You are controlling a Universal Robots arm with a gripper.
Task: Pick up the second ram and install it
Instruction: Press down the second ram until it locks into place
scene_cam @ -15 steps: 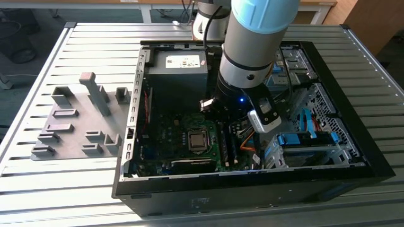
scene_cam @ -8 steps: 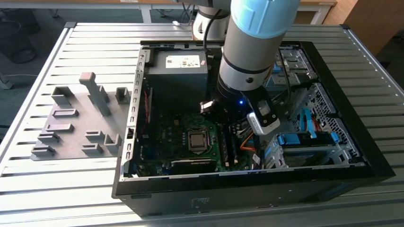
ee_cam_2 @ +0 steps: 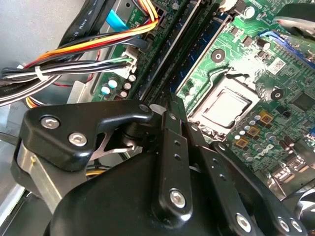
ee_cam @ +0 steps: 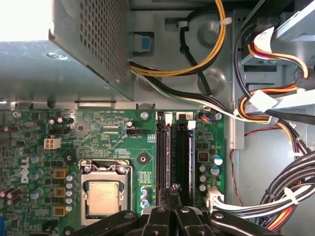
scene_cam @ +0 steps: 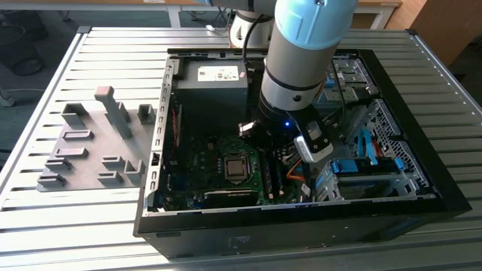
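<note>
Second ram (ee_cam: 182, 157) seemed seated edge-on in a memory slot at lower centre of the first wrist view, though I could not be sure. The gripper (ee_cam: 173, 191) hovered just above it, clenched, grasping nothing visible. Green motherboard (ee_cam: 98, 137) surrounded them. Likely step: seating, which needed straight, even downward pressure.

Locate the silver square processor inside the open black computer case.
In the exterior view the silver square processor sits in its socket on the green motherboard, just to the exterior view's left of the long black memory slots.
</note>
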